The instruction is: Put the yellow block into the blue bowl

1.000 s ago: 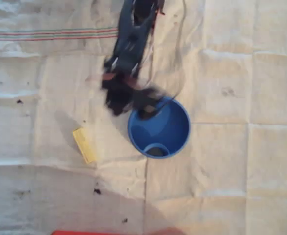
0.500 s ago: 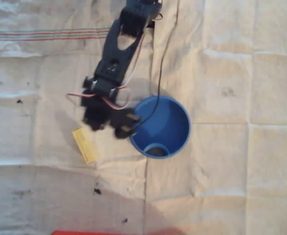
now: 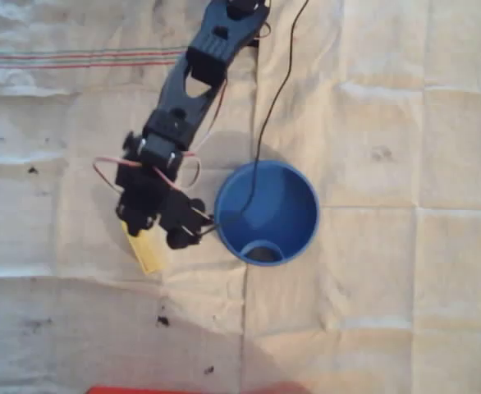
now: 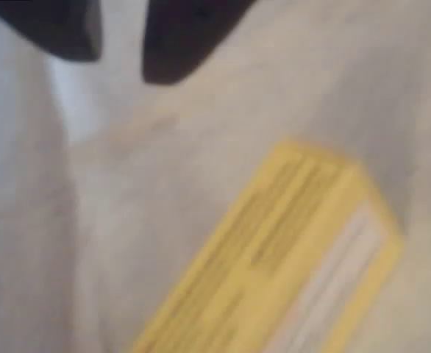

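Nearest the wrist camera, one yellow block [image 4: 274,265] lies flat on the pale cloth [image 4: 201,125], blurred and cut off at the lower edge, faint printed lines running along its length. Above it, at the top left of the wrist view, the gripper [image 4: 120,44] shows as two dark fingertips with a strip of cloth between them, parted and holding nothing, clear of the block. In the overhead view the gripper [image 3: 146,226] covers the far end of the yellow block [image 3: 148,253], so only its near end sticks out. Just to the right stands the one blue bowl [image 3: 267,212], upright, with a dark patch at the bottom that is hard to make out. A black cable [image 3: 269,98] drapes from the far edge over the bowl to the gripper. The creased cloth [image 3: 405,246] carries a few dark specks [image 3: 163,321], and a red strip [image 3: 167,390] is cut off at the near edge.
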`<state>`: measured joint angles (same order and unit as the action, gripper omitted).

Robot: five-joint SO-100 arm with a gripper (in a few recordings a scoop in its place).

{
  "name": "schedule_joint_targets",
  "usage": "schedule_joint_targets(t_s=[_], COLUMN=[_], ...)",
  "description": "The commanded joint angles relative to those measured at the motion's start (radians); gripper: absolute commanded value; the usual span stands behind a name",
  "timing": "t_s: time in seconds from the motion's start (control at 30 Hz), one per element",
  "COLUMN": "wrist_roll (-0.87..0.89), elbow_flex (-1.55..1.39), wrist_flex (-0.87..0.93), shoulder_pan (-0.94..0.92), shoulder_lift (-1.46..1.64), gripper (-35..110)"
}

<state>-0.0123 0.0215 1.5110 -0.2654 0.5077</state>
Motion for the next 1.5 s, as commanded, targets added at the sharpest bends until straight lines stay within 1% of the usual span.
schedule_joint_targets(t_s=[0.0, 0.2, 0.57, 0.87, 1.3, 1.47], wrist_roll=[0.017, 0.018, 0.005, 0.003, 0.003, 0.002], elbow_flex=[0.083, 0.083, 0.095, 0.083, 0.095, 0.087], wrist_flex=[0.02, 0.106, 0.103, -0.063, -0.086, -0.17], shoulder_pan=[-0.011, 0.002, -0.006, -0.011, -0.009, -0.012], shoulder_lift=[0.018, 0.006, 0.008, -0.026, -0.023, -0.023], gripper=[1, 1, 1, 1, 1, 1])
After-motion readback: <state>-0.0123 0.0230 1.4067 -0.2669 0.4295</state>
